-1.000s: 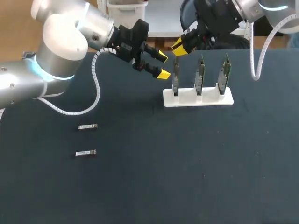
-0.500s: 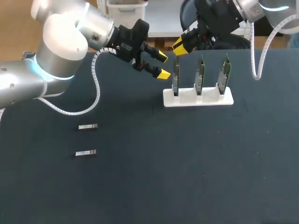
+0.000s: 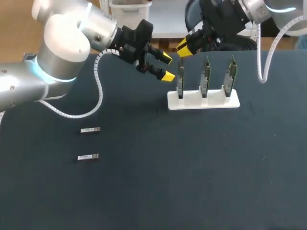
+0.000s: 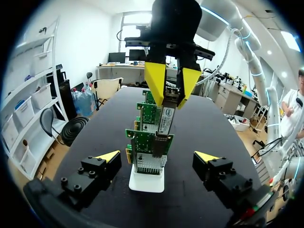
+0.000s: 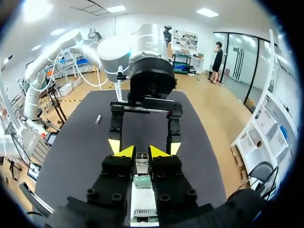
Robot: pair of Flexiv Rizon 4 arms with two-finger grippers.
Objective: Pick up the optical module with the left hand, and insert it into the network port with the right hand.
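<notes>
The right gripper (image 3: 184,48) is held directly above the white stand (image 3: 203,101), over the end card (image 3: 180,82) of the three upright cards slotted in it. Its yellow-tipped fingers are pinched on the optical module (image 4: 165,118), one from each side, and the module hangs downward from them. In the left wrist view the module's lower end is seen at the top edge of that end card; whether it has entered the port cannot be told. In the right wrist view the module (image 5: 141,164) is seen clamped between the two tips, with the stand straight below.

The left gripper (image 3: 166,67) is held just beside the same end of the stand, pointed along the row of cards, level with their upper parts. Its fingers (image 4: 107,156) are spread wide, and nothing is held between them.

The middle card (image 3: 205,79) and far card (image 3: 230,76) are set further along the stand. Two spare modules (image 3: 90,130) (image 3: 88,157) lie flat on the dark table (image 3: 192,172), well apart from the stand, on the left arm's side and nearer the robot than it.
</notes>
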